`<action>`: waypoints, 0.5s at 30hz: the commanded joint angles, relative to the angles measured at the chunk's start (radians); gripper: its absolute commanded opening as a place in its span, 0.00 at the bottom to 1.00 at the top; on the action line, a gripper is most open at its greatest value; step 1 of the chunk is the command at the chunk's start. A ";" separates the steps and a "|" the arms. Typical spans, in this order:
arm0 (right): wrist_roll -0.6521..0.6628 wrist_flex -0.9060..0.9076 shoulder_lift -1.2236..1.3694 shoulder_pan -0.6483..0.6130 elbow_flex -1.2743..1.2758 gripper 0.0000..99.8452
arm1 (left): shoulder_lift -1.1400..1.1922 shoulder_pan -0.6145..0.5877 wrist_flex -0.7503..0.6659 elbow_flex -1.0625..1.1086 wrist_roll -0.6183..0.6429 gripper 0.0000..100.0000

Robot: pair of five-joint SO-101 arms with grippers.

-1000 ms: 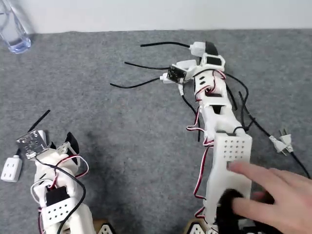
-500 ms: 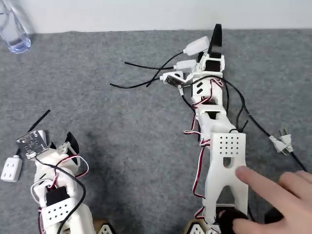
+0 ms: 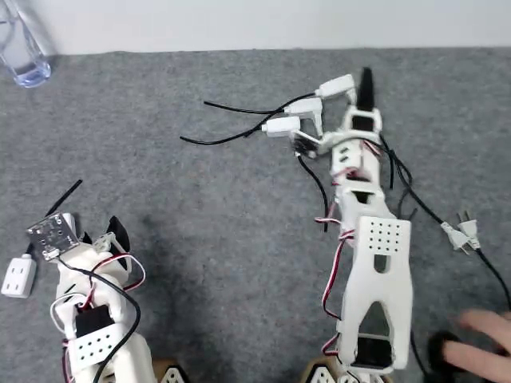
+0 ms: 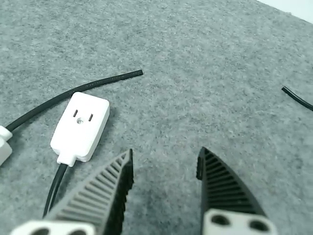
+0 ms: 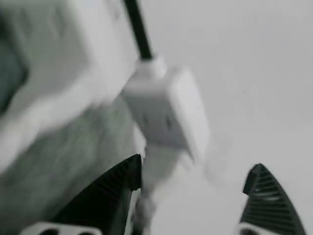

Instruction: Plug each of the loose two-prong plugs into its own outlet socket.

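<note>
Three white outlet sockets on black cords lie at the far side of the grey mat: one (image 3: 335, 85), a second (image 3: 303, 105) and a third (image 3: 279, 124). My right gripper (image 3: 360, 88) sits beside the farthest one. In the right wrist view that socket (image 5: 166, 115) shows blurred just ahead of the open right gripper (image 5: 190, 186), nothing between the fingers. A loose two-prong plug (image 3: 461, 232) lies at the right of the mat. My left gripper (image 3: 110, 237) is open near the front left; another white socket (image 4: 80, 125) lies ahead of it (image 4: 164, 166), also seen from above (image 3: 17, 276).
A clear glass (image 3: 22, 49) stands at the back left corner. A person's hand (image 3: 479, 355) rests at the front right by the right arm's base. Black cords (image 3: 231, 136) trail across the mat's far middle. A cut cord end (image 4: 115, 79) lies by the left socket.
The right arm swung rightward and drew back slightly, and the farthest socket shifted with it. The person's hand slid off the arm's base toward the front right corner. The left arm kept still.
</note>
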 commanded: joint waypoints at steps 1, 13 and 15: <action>0.006 -0.031 0.042 0.097 -0.064 0.31 | -0.009 0.008 -0.015 -0.005 -0.006 0.21; -0.041 -0.157 0.160 0.208 -0.060 0.34 | -0.009 0.008 -0.015 -0.005 -0.006 0.21; -0.048 -0.223 0.154 0.202 -0.060 0.34 | -0.009 0.008 -0.015 -0.005 -0.006 0.21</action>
